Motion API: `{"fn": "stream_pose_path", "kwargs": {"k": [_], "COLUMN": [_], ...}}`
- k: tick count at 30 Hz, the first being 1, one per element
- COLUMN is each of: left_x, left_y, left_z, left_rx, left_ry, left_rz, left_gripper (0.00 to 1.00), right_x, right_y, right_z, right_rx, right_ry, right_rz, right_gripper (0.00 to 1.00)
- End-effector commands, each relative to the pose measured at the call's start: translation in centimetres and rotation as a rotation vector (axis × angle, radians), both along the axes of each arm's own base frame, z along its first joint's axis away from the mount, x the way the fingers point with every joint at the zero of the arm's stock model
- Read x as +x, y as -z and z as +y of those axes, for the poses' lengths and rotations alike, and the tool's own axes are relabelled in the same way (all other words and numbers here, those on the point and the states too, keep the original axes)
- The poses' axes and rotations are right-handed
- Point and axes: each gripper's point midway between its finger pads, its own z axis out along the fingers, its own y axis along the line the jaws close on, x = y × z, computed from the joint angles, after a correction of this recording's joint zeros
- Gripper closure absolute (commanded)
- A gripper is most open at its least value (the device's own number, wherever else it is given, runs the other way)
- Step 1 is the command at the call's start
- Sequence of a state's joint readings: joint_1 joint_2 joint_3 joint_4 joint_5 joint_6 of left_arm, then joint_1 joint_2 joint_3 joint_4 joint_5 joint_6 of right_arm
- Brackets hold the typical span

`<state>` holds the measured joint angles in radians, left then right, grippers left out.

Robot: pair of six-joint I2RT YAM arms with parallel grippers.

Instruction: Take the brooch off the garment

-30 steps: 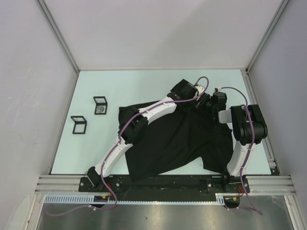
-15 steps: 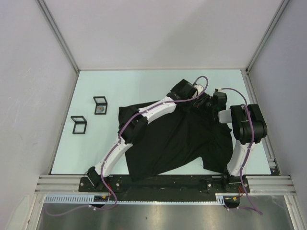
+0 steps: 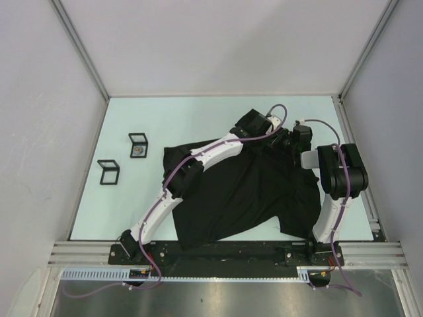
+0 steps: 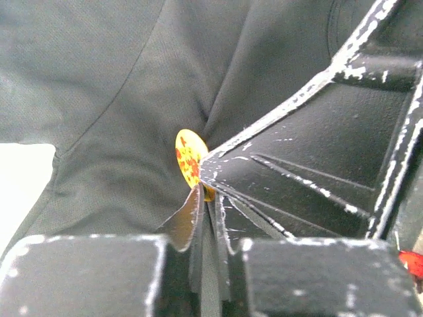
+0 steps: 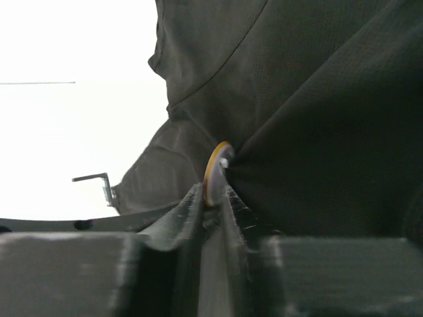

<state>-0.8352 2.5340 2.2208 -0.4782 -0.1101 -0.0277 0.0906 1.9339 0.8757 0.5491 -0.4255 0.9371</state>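
The garment [image 3: 231, 191] is a black T-shirt lying rumpled on the pale table [image 3: 198, 119]. Both grippers meet at its far right part, where the brooch is hidden in the top view. In the left wrist view the brooch [image 4: 187, 158] is a yellow disc with red spots, and my left gripper [image 4: 206, 193] is shut on its lower edge. The right gripper's scuffed black finger [image 4: 297, 165] presses against it from the right. The right wrist view shows the brooch [image 5: 215, 172] edge-on, pinched by my right gripper [image 5: 213, 195], with dark cloth [image 5: 317, 99] bunched behind it.
Two small black-framed boxes [image 3: 138, 145] [image 3: 108, 172] stand on the table's left side. Grey walls with metal posts [image 3: 79, 46] close in the table. A small metal bracket [image 5: 99, 181] shows past the shirt in the right wrist view.
The two grippers stay together at the shirt's far right part. The right wrist has edged slightly away from me.
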Motion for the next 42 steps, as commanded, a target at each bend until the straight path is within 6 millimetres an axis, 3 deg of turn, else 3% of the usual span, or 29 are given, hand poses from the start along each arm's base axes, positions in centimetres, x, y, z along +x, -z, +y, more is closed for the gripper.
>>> {"fn": "stream_pose_path", "kwargs": {"k": [1,3,8,11,18,23,42], "left_x": [1.6,1.2,0.5,0.0,-0.9,-1.0,-1.2], "left_y": [-4.1,-3.9,-4.7,-4.7,-4.1,-4.1,-4.9], "left_z": [-0.3,-0.3,-0.2,-0.3,-0.4,-0.6,-0.7], "left_rx": [-0.104,-0.122,-0.175,-0.198,-0.234,-0.250,-0.269], "left_ry": [-0.028,-0.018,-0.009,0.007,0.017,0.010,0.011], "left_rz": [-0.050,-0.029,0.001,0.024,0.065,0.071,0.085], "left_gripper": [0.97,1.00,1.00,1.00,1.00,1.00,1.00], "right_x": [-0.1,-0.4,-0.7,-0.6,-0.2,0.0,0.7], "right_y": [-2.1,-3.0,-3.3,-2.9,-2.3,-2.0,0.2], "right_z": [-0.1,-0.8,-2.3,-2.3,-2.1,-1.6,-1.1], "right_rx": [-0.078,-0.136,-0.224,-0.224,-0.227,-0.228,-0.261], "right_ry": [-0.033,-0.031,0.010,0.010,0.013,0.004,0.000], "right_rz": [-0.049,-0.074,-0.085,-0.084,-0.095,-0.105,-0.063], "right_gripper": [0.73,0.63,0.61,0.66,0.89,0.97,1.00]}}
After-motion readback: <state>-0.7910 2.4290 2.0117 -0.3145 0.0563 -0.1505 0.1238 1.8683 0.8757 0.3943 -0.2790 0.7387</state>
